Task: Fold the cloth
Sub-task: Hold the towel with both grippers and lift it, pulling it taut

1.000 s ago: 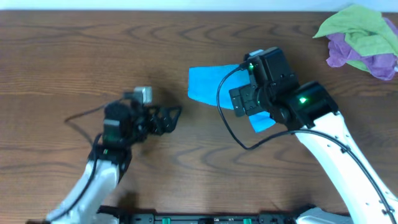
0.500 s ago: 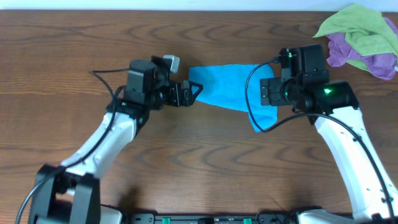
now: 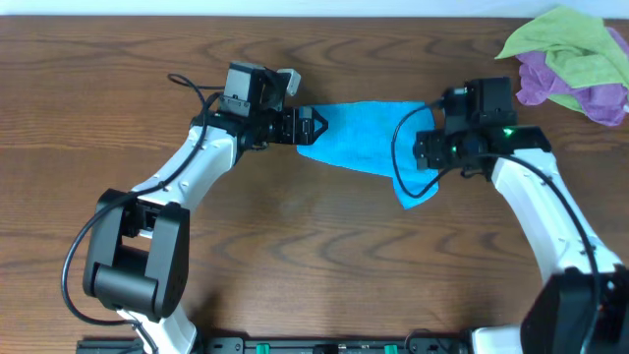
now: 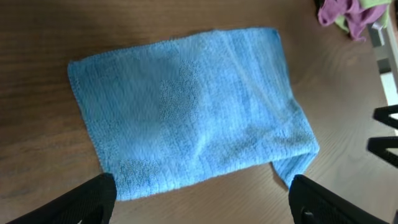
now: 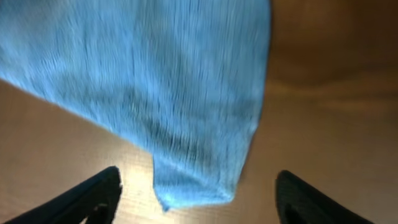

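The bright sky-blue, rectangular textured fabric cloth [image 3: 359, 138] lies spread on the dark brown wood-grain surface [image 3: 98, 88], toward the far side and about midway across. It is mostly flat, though its right end is doubled over, and a narrow flap [image 3: 413, 192] pokes out toward the near side. The left jaws stand wide apart over the cloth's left end, with both black fingers [image 4: 93, 199] flanking its edge, and they hold nothing. The right jaws are also spread wide over the flap (the right wrist view is blurred, so contact with the fabric may or may not exist), and nothing looks gripped. In the far right corner, clear of the blue cloth, a crumpled lime-green cloth [image 3: 560, 39] lies over a crumpled purple cloth [image 3: 536, 84].
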Available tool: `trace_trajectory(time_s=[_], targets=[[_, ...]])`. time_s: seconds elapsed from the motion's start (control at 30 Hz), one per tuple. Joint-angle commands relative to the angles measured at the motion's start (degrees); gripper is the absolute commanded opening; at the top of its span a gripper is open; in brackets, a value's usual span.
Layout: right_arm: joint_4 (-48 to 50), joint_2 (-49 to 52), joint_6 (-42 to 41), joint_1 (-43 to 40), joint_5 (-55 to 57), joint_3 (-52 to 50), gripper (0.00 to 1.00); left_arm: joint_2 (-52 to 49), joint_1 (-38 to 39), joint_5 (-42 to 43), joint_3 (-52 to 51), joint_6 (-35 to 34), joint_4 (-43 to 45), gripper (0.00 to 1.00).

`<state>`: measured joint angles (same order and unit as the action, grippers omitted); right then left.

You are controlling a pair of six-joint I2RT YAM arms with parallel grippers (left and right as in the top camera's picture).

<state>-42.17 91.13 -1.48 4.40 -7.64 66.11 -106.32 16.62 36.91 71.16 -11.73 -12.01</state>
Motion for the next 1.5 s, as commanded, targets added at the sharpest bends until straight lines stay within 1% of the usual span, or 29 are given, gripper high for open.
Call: trace_trajectory(time_s=[0.0,0.03,0.07,0.1,0.17,0.23,0.27,0.3,0.43,0.47,0.67,0.8,0.9,0.97,1.03,1.13,1.23,1.33,1.47], targets=[[-1.0,-0.1,0.9,-0.2,-2.6,-0.2,0.69,-0.4,0.4,0.2,1.1,1.5,-3.1,0.88],[-1.1,-0.2,0.9,-0.2,-3.1,-0.2,0.62,-0.4,0.5,0.3,1.1,1.4,-4.6,0.86],[-1.5,-0.2,0.5,-0.2,-3.4,-0.2,0.49,-0.4,0.7,0.7,1.1,1.4,-6.5,0.81],[-2.1,-0.2,0.0,-0.2,-3.4,-0.2,0.37,-0.3,0.7,1.1,1.1,1.4,-8.2,0.75],[-3.2,-0.2,-0.2,-0.2,-3.4,-0.2,0.24,-0.2,0.7,1.1,1.1,1.1,-11.1,0.63],[-4.0,-0.2,-0.2,-0.1,-3.4,-0.2,0.06,0.0,0.7,1.1,1.1,-0.8,-13.3,0.48],[-4.5,-0.2,-0.8,-0.1,-3.4,-0.2,0.02,0.3,0.7,1.1,1.1,-2.0,-14.4,0.39],[-5.0,-0.3,-1.1,-0.1,-3.4,-0.2,0.01,0.5,0.7,1.0,1.1,-2.4,-15.1,0.3],[-6.3,-1.1,-1.2,0.3,-3.4,-0.2,0.02,0.7,0.7,1.0,1.1,-2.6,-16.5,0.09],[-6.8,-1.4,-1.2,0.5,-3.4,-0.2,0.02,0.7,0.7,1.0,1.1,-2.7,-16.8,0.06],[-9.8,-2.5,-1.4,2.3,-3.3,-0.2,0.02,0.8,0.7,-1.6,1.1,-2.5,-19.9,0.06],[-11.0,-2.5,-3.0,2.5,-2.7,-0.7,0.02,1.7,0.9,-1.5,1.1,1.6,-23.0,0.06],[-10.4,-4.5,-4.1,2.5,-1.8,-3.6,0.02,3.5,1.6,-1.8,0.7,4.0,-23.8,0.06],[-8.1,-7.2,-4.9,2.5,0.0,-7.0,0.02,5.3,2.4,-5.4,0.0,4.7,-23.4,0.06],[-3.6,-10.3,-5.6,2.5,-0.1,-10.2,0.02,6.4,3.0,-10.7,-0.3,4.3,-20.9,0.06],[0.3,-11.5,-5.6,2.4,-0.1,-11.0,0.02,6.2,2.8,-12.5,-0.3,4.2,-14.4,0.06],[3.1,-10.1,-5.6,2.4,-0.1,-11.0,0.02,5.9,2.2,-15.1,-0.3,2.3,-8.6,0.06],[5.7,-7.6,-5.6,2.3,-0.1,-11.0,0.01,5.0,2.1,-15.9,0.0,2.3,-6.0,0.06],[9.4,-2.5,-6.0,2.3,-0.1,-10.4,0.02,1.9,2.1,-15.4,1.4,2.3,-5.7,0.06]])
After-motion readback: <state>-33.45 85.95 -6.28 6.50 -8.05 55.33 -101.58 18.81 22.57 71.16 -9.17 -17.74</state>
